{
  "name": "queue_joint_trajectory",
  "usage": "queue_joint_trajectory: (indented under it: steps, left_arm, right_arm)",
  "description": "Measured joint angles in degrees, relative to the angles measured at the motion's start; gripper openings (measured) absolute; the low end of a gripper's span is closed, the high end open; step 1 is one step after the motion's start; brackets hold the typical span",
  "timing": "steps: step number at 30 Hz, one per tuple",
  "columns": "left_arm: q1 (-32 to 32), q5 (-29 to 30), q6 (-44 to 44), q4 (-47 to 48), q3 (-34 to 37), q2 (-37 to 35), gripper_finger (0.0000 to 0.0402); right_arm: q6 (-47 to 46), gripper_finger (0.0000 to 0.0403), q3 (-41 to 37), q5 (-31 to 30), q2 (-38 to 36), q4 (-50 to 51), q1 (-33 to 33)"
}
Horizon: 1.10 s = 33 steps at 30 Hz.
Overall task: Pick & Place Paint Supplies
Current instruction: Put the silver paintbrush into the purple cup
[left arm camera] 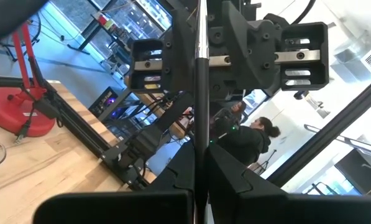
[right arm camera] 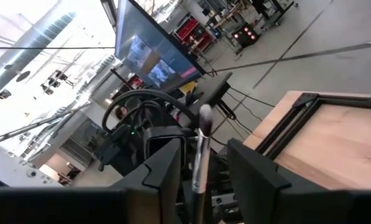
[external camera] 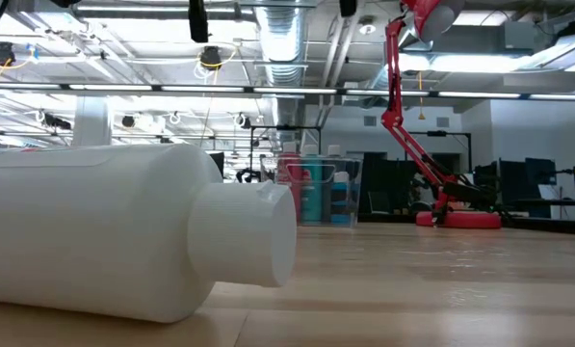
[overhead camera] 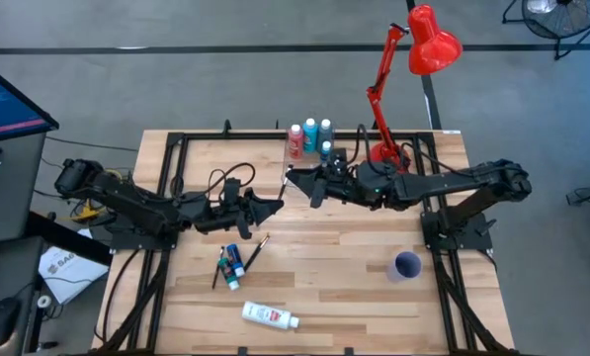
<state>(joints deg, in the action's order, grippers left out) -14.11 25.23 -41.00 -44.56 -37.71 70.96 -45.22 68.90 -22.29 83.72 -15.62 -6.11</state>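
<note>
Paintbrush [left arm camera: 201,93] held upright between the left gripper's [left arm camera: 197,171] fingers, pinched at mid-air handover; the right gripper [right arm camera: 201,168], directly opposite, has fingers spread around its bristle end. Risk: a dropped brush if the left releases before the right closes.

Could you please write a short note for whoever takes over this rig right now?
Left gripper: mid-table, jaws shut on a thin paintbrush.
Right gripper: facing it, jaws open either side of that brush, seemingly a handover.
Done: bottles stand in the clear box at the back.
Left: place this brush, then the blue and green bottles, loose brushes and white tube on the table.
</note>
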Motion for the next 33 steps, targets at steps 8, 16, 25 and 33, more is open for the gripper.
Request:
queue_joint_trajectory:
  steps: [8, 16, 25, 33]
  left_arm:
    - [0.00, -0.60, -0.01, 0.00, 0.00, 0.00, 0.0006]
    - [0.06, -0.63, -0.45, 0.17, 0.00, 0.00, 0.0006]
    - [0.37, -0.63, -0.63, 0.79, 0.00, 0.02, 0.0006]
    - [0.37, -1.48, -1.39, 1.52, 0.00, 0.02, 0.0012]
  right_arm:
    - [0.12, 0.0122, 0.00, 0.00, 0.00, 0.20, 0.60]
    - [0.12, 0.0095, 0.00, 0.00, 0.00, 0.20, 0.61]
    - [0.09, 0.0015, 0.00, 0.60, -0.04, 0.98, 0.64]
    - [-0.34, 0.0005, 0.00, 1.30, -0.09, 1.89, 0.61]
